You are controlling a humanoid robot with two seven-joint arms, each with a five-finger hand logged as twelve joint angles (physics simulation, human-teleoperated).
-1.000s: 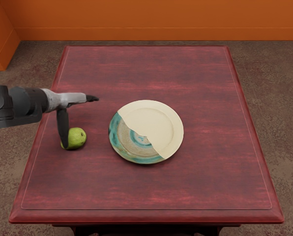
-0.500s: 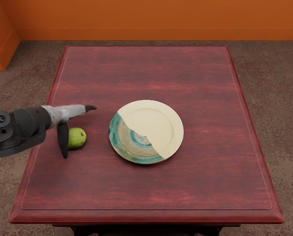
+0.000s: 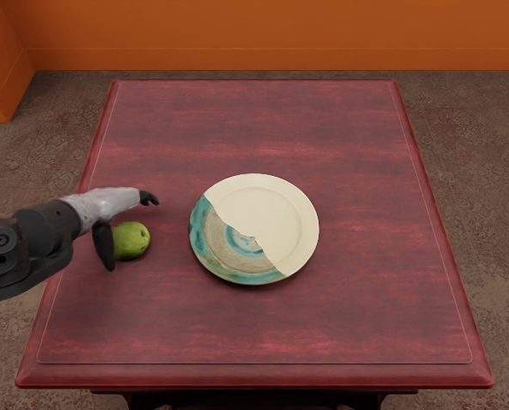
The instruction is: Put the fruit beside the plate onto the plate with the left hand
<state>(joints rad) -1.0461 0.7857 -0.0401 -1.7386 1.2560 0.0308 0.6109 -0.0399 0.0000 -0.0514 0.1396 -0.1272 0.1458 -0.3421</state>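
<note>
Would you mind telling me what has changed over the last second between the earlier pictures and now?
The left hand and its arm sank toward the table's near-left edge, and the fingertips drew back leftward. The hand is spread over the green pear, thumb hanging at the pear's left side, gripping nothing. The pear, the plate and the table stayed put.

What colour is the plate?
The plate is half cream, half teal with beige centre; head view.

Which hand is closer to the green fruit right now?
Left. The left hand hovers just left of the green fruit, fingers spread, not grasping it; the right hand is out of view.
</note>
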